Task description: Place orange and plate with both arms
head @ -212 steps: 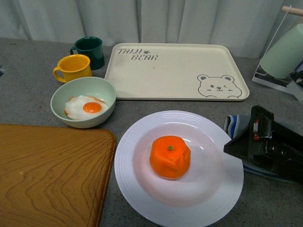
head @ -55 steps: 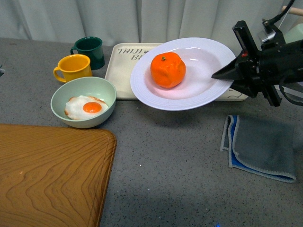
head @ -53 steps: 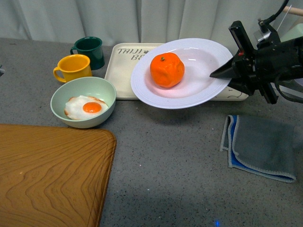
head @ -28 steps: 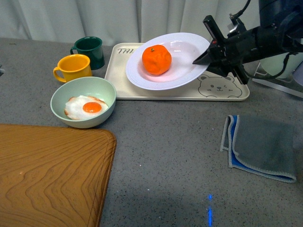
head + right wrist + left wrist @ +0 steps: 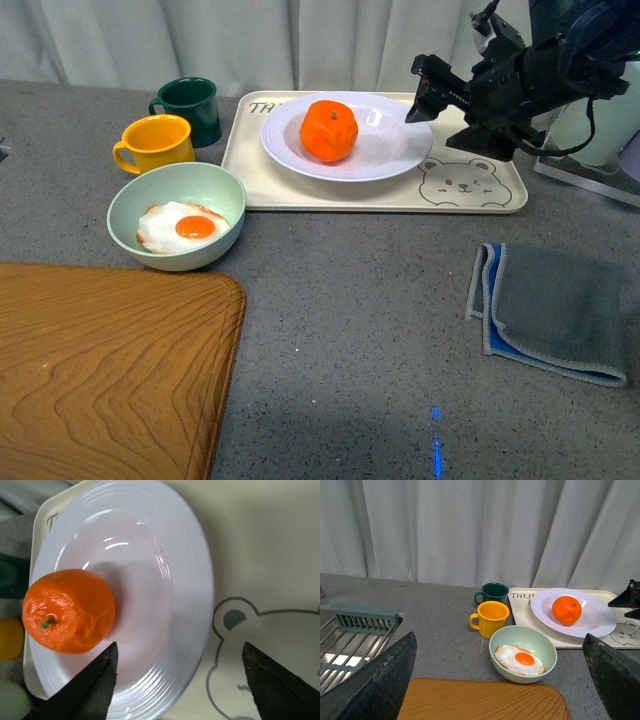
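The plate (image 5: 347, 136), holding the orange (image 5: 329, 130), is set on the bear tray (image 5: 480, 190); the right gripper (image 5: 423, 95) is spread at its 3 o'clock rim, the left gripper (image 5: 495, 680) likewise spread.

Your right arm (image 5: 545, 75) is matte black and blocky, with black cables looping off its upper side and tapering to wedge-shaped jaws. In both wrist views the fingers (image 5: 82, 690) look like dark, grainy, speckled wedges; the left fingers (image 5: 375, 682) look the same.
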### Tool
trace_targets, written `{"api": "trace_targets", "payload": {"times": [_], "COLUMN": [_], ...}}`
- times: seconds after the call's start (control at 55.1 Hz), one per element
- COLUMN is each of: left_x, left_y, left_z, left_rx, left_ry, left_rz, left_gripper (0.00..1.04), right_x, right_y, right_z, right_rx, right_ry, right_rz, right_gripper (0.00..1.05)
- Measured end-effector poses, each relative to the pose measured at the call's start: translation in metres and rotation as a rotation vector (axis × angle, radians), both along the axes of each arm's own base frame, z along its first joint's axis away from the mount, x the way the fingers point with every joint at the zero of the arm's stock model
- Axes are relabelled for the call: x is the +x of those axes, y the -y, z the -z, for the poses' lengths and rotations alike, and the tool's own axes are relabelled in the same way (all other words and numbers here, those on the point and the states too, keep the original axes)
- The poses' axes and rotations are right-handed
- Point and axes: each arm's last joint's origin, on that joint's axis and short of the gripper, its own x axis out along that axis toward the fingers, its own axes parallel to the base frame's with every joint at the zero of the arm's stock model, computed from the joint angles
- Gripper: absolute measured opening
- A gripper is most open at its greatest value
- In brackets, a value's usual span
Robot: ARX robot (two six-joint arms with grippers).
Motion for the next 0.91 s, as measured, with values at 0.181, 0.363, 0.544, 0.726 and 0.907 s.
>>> {"api": "trace_targets", "payload": {"times": [0.181, 0.363, 0.544, 0.726, 0.907], "left_x": [0.0, 0.0, 0.0, 0.0, 0.0], "left_y": [0.0, 0.0, 0.0, 0.0, 0.0], "left_z": [0.0, 0.0, 0.0, 0.0, 0.0], "left_rx": [0.0, 0.0, 0.0, 0.0, 0.0], "left_ry": [0.0, 0.0, 0.0, 0.0, 0.0], "left_rz": [0.0, 0.0, 0.0, 0.0, 0.0], "left_gripper": [0.98, 0.98, 0.98, 0.98, 0.98], "right_x": [-0.034, -0.112, -0.222, -0.293, -0.311], "right_y": [0.01, 0.04, 0.072, 0.087, 0.087], "right_z": [-0.035, -0.073, -0.084, -0.071, -0.071], "right_rx": [-0.14, -0.385, -0.412, -0.429, -0.429], "right_ry": [0.251, 0.792, 0.899, 0.852, 0.848], "right_rz": [-0.022, 0.291, 0.335, 0.316, 0.311], "right_gripper": [0.94, 0.66, 0.33, 0.01, 0.01]}}
